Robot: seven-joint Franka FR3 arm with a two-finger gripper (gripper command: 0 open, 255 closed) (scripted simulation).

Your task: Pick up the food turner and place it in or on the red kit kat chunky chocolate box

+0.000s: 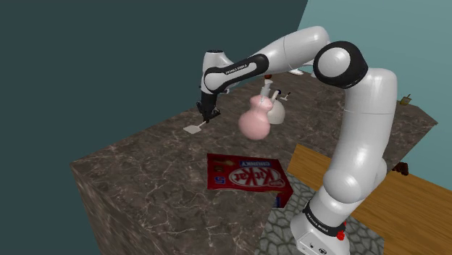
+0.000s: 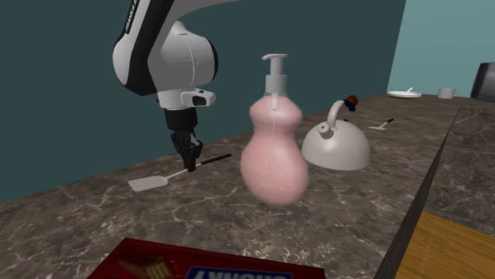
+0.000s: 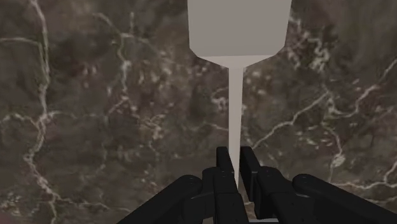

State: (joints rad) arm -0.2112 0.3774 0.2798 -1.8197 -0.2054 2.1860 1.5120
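Low over the counter (image 3: 95,127), the turner (image 3: 238,28) is clamped at its neck by the gripper (image 3: 236,158) and should be lifted level.

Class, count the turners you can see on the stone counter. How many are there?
1 for certain: the turner, clasped by the gripper, near the pink bottle. A small utensil past the kettle is too small to identify.

We see a glossy white arm of rounded links (image 1: 362,130) with black joints; a dark forearm band (image 1: 233,71) bears white lettering; a red button (image 1: 340,235) marks its base; its two-finger gripper (image 3: 235,156) is all black.
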